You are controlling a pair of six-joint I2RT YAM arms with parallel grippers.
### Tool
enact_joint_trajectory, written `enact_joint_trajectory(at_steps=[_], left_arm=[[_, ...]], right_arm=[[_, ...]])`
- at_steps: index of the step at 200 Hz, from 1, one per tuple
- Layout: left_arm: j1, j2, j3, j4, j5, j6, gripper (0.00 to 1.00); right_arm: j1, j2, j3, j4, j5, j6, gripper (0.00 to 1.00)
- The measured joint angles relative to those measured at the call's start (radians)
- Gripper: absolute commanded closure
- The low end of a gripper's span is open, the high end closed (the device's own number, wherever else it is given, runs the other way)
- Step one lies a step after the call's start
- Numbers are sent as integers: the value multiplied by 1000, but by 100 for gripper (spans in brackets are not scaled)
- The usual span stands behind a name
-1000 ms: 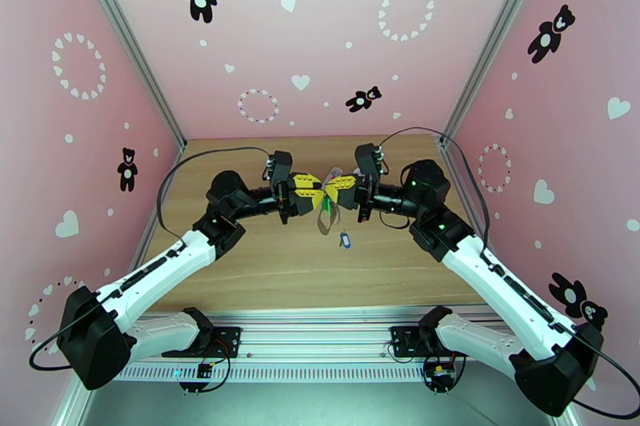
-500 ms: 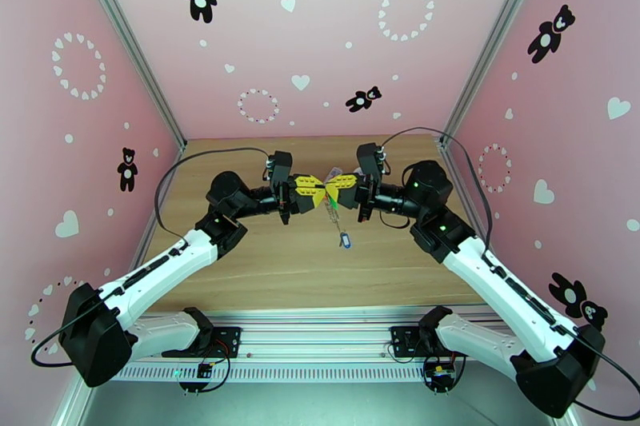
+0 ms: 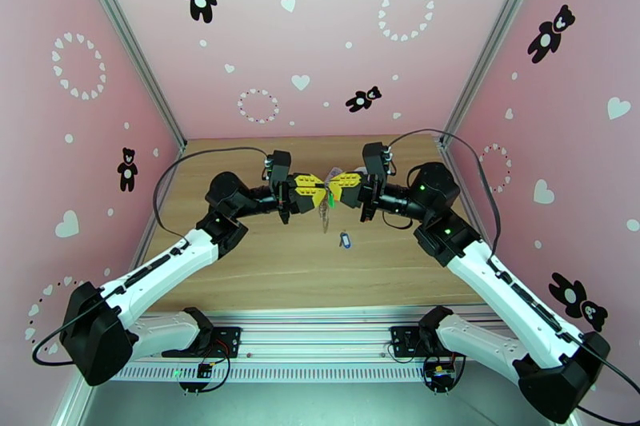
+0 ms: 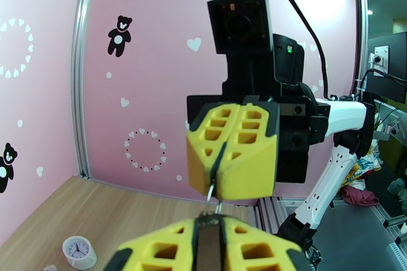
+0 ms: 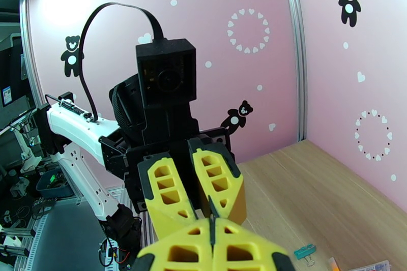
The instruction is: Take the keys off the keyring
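Both arms meet nose to nose above the middle of the surface (image 3: 264,260). My right tool (image 3: 336,188) is pressed together on the keyring (image 3: 324,214), and the left wrist camera shows a small metal ring (image 4: 210,191) poking out of its seam. My left tool (image 3: 317,191) sits tip to tip against it with its pads a sliver apart, and I cannot tell whether they are pinching the ring or only flanking it. The rest of the keyring dangles below the two tools with the green key (image 3: 330,201) on it, while the blue key (image 3: 345,240) lies on the surface just beneath, so I judge one key is off and one is left. My worries from here are these. The right pinch catches only a thin edge of wire, so a tug from the left could slip it out and drop everything. The pads are nearly touching, so a small misjudged move could jam them together. If the green key comes free at this height, it could bounce away across the surface.
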Motion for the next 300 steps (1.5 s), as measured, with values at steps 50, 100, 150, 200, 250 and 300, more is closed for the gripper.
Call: enact_joint_trajectory(at_steps=[50,100,150,200,250,300], left_arm=[[-6,29,3,14,8,-15,79],[-6,31,3,61,15,-38,79],[-6,33,5,83,19,-47,87],[-6,37,5,82,19,-47,82],[-6,38,5,82,23,-46,87],[-6,38,5,76,23,-37,100]], right_arm=[[3,0,0,-1,0,2,100],[5,0,-2,-2,0,0,100],[6,0,-5,-2,0,-1,100],[6,0,-5,0,1,3,100],[6,0,-5,3,5,8,100],[5,-2,-5,-4,15,5,98]])
